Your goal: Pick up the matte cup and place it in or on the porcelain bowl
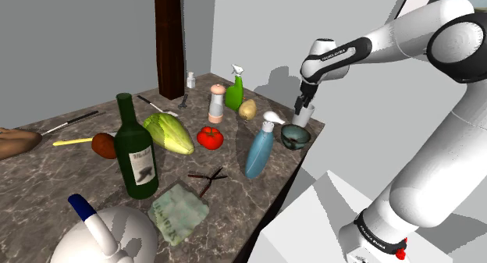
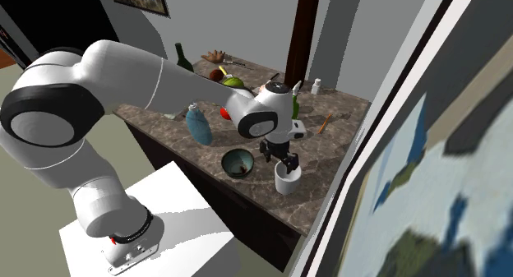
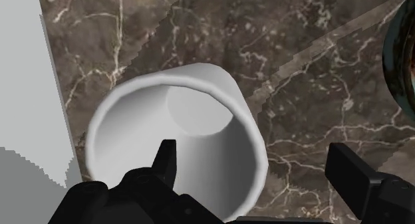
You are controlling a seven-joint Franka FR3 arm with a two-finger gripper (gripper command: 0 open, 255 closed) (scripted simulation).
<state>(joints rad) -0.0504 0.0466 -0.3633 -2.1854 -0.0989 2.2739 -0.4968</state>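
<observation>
1. The white cup [image 2: 287, 180] stands upright on the marble counter [image 2: 345, 111]. It is just beside the dark bowl [image 2: 238, 163], on that bowl's right in the second exterior view, and near the counter's edge.
2. The gripper [image 3: 253, 156] is wide open, with one finger inside the cup and the other outside, apart from the wall.
3. On closing, one finger may reach the wall first and push the cup toward the edge or tip it.
4. A pinch on one wall only may let the cup swing or slip when lifted.
5. The bowl is close, so a low carry could knock its rim.
</observation>
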